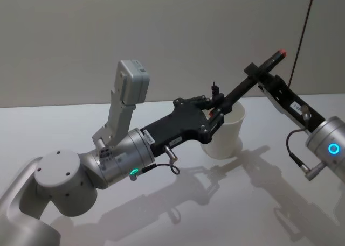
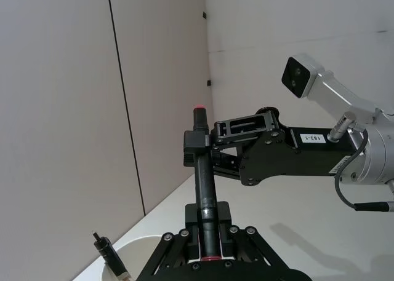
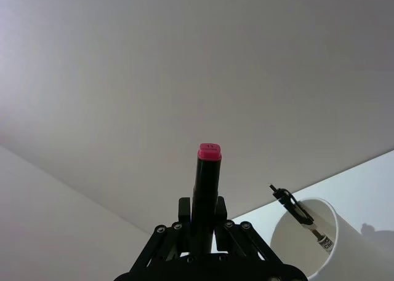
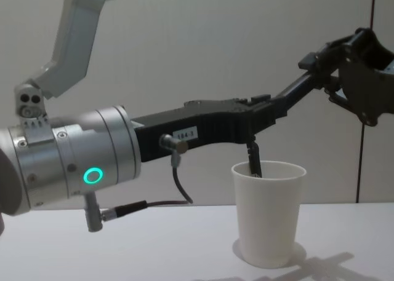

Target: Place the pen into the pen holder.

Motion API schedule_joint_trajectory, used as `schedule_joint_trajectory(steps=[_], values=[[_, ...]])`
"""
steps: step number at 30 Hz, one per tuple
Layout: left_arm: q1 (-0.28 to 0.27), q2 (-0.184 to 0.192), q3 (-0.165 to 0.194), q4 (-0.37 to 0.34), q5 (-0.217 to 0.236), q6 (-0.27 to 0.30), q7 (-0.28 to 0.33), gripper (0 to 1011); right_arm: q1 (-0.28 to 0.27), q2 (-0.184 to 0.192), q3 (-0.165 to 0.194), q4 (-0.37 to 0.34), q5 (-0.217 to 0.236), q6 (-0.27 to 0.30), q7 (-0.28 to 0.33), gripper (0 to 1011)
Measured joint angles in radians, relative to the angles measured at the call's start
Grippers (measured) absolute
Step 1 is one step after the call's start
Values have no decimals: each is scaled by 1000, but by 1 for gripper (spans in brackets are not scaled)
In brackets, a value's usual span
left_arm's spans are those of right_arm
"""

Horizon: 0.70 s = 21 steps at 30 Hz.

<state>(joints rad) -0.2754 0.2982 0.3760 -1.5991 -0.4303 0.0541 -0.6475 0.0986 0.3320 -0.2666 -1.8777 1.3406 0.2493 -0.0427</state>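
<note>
The left gripper [image 1: 214, 112] reaches in just above the near rim of the pen holder [image 1: 223, 141]. Its fingers are pinched on the low end of the pen [image 1: 245, 87]. The pen holder is a white cup standing upright on the table [image 1: 64, 127]. A thin black pen [image 4: 253, 158] already leans inside the cup.

The pen is a thick black one with a red tip at each end. It is up in the air, not in the cup. Its long side slants: the low end is over the cup's mouth, and the high end points up and away to the right of the cup.

The right gripper [image 1: 257, 72] is up and to the right of the cup. Its fingers are pinched on the pen near the high end.

So both grippers hold one pen, and I think this is a hand-off. Next, one gripper should let go. The other should then tip the pen more upright over the cup's mouth and lower it in, beside the thin pen.
</note>
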Motion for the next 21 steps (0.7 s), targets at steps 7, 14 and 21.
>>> schedule_joint_trajectory(steps=[7,14,21], values=[[0,0,-1,0,-1,-1,0,352,0,0,0,1,-1,0,-3,189],[0,0,0,0,-1,-1,0,597,0,0,0,1,-1,0,-3,189],[0,0,0,0,-1,-1,0,792,0,0,0,1,-1,0,-3,189]])
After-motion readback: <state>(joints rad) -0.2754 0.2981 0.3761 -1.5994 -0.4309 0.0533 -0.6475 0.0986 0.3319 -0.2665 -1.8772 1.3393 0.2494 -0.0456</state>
